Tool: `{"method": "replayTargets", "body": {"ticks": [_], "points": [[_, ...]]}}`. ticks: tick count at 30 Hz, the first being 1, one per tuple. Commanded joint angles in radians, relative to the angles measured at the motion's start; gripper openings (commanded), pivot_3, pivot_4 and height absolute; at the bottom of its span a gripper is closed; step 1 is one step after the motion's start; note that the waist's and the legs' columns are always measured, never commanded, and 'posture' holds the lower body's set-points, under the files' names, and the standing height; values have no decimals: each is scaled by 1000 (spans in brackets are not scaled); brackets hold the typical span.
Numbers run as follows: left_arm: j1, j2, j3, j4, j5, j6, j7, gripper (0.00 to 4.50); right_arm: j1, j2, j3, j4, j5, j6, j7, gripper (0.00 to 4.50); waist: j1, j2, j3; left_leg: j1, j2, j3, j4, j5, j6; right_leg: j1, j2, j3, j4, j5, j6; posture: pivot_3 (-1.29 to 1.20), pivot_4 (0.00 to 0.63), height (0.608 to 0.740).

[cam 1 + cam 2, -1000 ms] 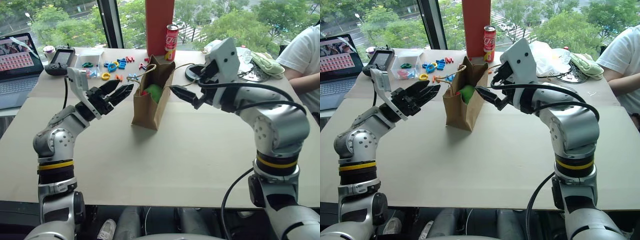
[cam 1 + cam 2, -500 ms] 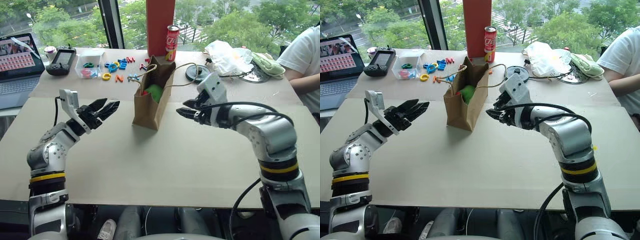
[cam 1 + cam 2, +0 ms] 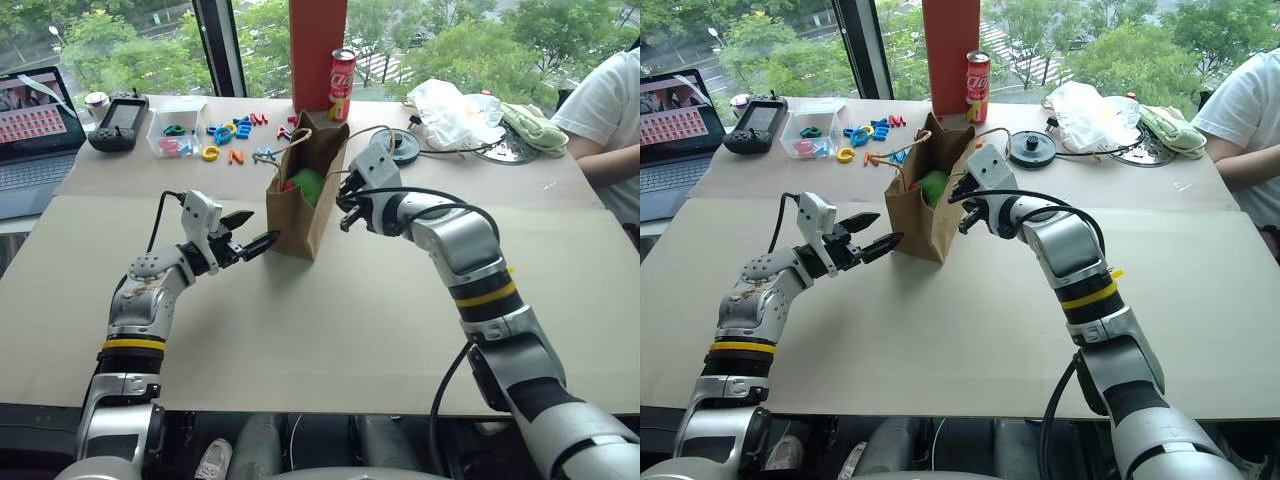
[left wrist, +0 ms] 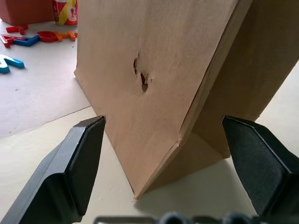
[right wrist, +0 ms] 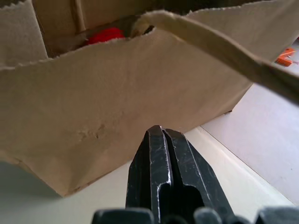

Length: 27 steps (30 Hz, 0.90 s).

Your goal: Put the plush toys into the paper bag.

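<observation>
The paper bag (image 3: 303, 195) stands upright on the worktop (image 3: 330, 320), back of the middle and nearer the far edge than the near one, its mouth open to the top. Both plush toys sit inside it: the green toy (image 3: 310, 184) bulges up at the opening, and the red toy (image 3: 289, 186) shows as a small patch beside it, towards the bag's left wall (the right wrist view also catches a bit of red over the rim). The left gripper (image 3: 252, 235) hangs level just beside the bag's near left corner with its two black fingers spread wide, nothing between them; in the left wrist view the bag's corner fold sits between the fingertips but apart from both. The right gripper (image 3: 964, 212) is at the bag's right wall near the top edge, its fingers pressed flat together on nothing, with a twine handle (image 5: 219, 44) looping just above it. Towards the far left corner of the worktop lie coloured plastic letters (image 3: 235, 130) and a clear tub (image 3: 178, 130); a red drinks can (image 3: 342, 85) stands behind the bag.
</observation>
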Motion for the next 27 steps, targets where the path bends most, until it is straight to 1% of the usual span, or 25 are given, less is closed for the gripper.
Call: {"method": "replayTargets", "body": {"ticks": [1, 8, 16, 22, 27], "points": [[13, -31, -6, -57, 2, -28, 14, 4280, -28, 46, -7, -36, -5, 3, -20, 35, 0, 0, 0, 0, 0, 0, 0, 0, 0, 0, 0, 0, 0, 0, 0, 0, 150, 739], [72, -77, -62, -180, 25, -9, 38, 4280, -42, 85, -8, -29, -17, 15, -34, 35, 0, 0, 0, 0, 0, 0, 0, 0, 0, 0, 0, 0, 1, 0, 0, 0, 150, 739], [25, -117, -65, -97, 122, -83, 165, 4280, -33, 97, -1, -42, -24, 28, -33, 35, -1, 0, 0, 1, 0, 0, 0, 0, 0, 0, 0, 0, 0, 0, 0, 0, 150, 739], [26, -168, -107, -130, 149, -87, 193, 4280, -30, 108, 1, -41, -26, 35, -35, 35, 0, 0, 0, 1, 0, 0, 0, 0, 0, 0, 0, 0, 1, 0, 0, 0, 150, 739], [60, -169, -130, -180, 144, -68, 178, 4280, -33, 117, -1, -34, -29, 37, -38, 35, -3, 0, 0, 0, 0, 0, 0, 0, 0, 0, 0, 0, 1, 0, 0, 0, 150, 739]]}}
